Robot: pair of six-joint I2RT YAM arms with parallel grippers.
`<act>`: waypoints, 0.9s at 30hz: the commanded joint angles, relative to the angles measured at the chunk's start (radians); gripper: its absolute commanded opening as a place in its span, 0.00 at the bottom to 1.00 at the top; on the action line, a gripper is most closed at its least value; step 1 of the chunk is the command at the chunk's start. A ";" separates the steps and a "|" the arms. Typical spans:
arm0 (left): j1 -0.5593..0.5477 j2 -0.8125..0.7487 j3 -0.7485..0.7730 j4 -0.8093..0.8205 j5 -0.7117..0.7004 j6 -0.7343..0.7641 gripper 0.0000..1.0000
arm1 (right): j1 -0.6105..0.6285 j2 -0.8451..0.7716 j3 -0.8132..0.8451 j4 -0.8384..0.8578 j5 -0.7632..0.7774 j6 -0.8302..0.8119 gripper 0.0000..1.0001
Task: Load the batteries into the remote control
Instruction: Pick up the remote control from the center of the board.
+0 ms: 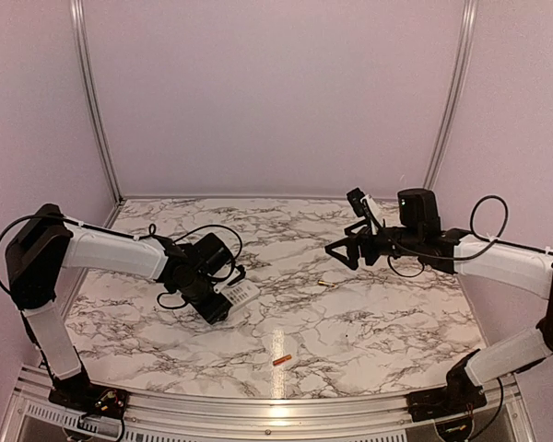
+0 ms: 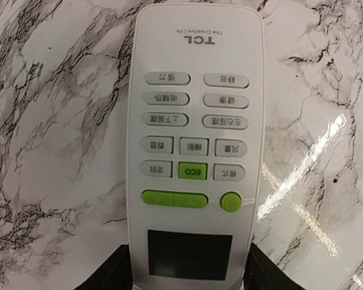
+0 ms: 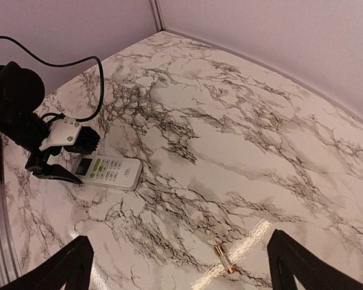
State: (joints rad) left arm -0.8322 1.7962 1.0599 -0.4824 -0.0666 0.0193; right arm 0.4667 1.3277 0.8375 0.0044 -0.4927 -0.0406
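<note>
- Remote control [image 2: 196, 151] lies buttons-up, its display end between the left gripper's [image 2: 190, 275] part-open jaws. They hug its edges, but I cannot tell whether they pinch it.
- Right gripper [image 3: 180, 241] is spread wide and empty, with the gold battery [image 3: 225, 260] loose on the table below.
- Orange battery [image 1: 281, 359] lies well apart from both pairs of jaws.
- Nothing looks loaded: flipping, opening the back and seating both cells remain.
</note>
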 commanded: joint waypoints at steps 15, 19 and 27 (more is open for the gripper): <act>0.029 -0.073 0.172 -0.154 0.387 -0.004 0.39 | 0.366 -0.107 0.042 -0.118 0.355 -0.309 0.98; 0.028 -0.100 0.222 -0.212 0.488 -0.044 0.39 | 0.466 -0.115 0.038 -0.127 0.459 -0.385 0.95; 0.028 -0.165 0.240 -0.243 0.671 -0.121 0.37 | 0.650 -0.072 0.065 -0.175 0.625 -0.507 0.88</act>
State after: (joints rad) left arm -0.8097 1.6760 1.2800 -0.6895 0.4603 -0.0490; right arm 1.0451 1.2278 0.8677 -0.1116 0.0135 -0.4629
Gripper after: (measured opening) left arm 0.584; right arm 0.898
